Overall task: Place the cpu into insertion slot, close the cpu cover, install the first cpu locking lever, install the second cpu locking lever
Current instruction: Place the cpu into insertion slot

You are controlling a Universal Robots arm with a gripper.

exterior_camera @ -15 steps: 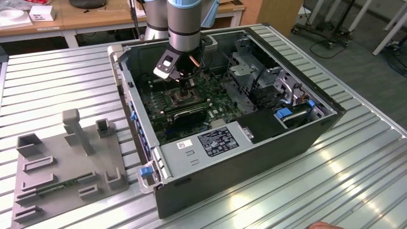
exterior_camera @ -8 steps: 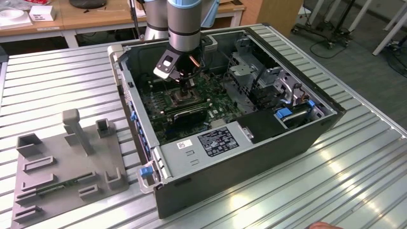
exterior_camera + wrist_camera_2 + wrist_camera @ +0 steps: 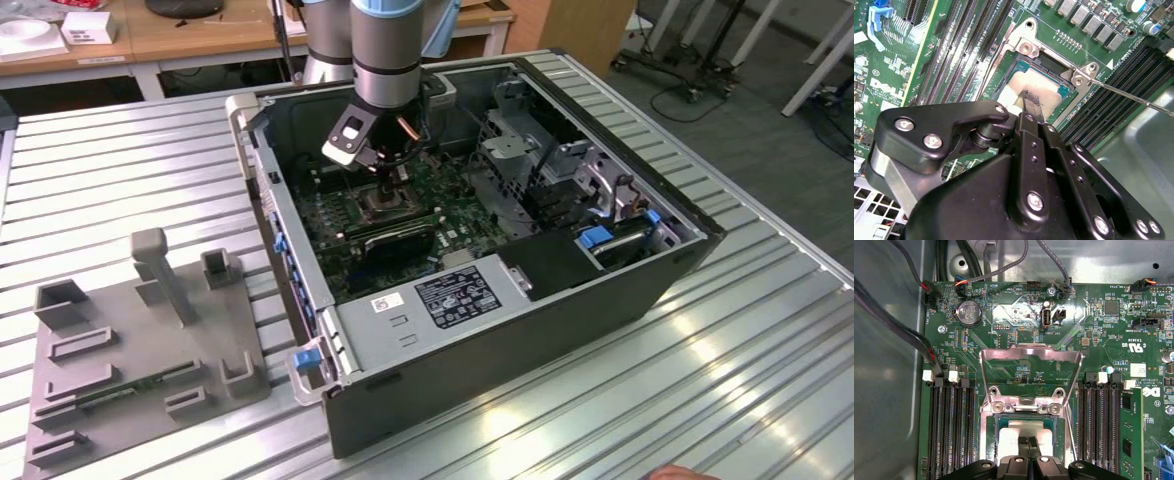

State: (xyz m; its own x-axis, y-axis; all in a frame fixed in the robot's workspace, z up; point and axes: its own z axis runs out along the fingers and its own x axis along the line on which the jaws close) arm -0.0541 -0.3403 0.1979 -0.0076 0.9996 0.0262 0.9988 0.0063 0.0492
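From my station, the gripper (image 3: 387, 185) is down inside the open case (image 3: 534, 340), right over the slot (image 3: 1051, 60) on the green board (image 3: 1104, 340). In both wrist views its fingers are drawn narrow, almost together, with the tips on or just above the middle of the cpu (image 3: 1014, 432). They pinch nothing that I can make out. The cpu lies flat inside the slot's metal rim with its silvery top up. I judge the first step done or very nearly so, though I cannot tell whether the chip is fully seated, because the fingers hide part of it. The cover (image 3: 1029, 351) is not closed. It is swung up and back on its hinge at the edge of the slot, and the board shows through its cut-out centre. In the second wrist view a thin lever (image 3: 1134, 97) runs out from the slot's corner across the memory slots, unlatched. I cannot clearly make out the other lever. So by my reading the placing is about finished, and the cover and both levers are not yet done.
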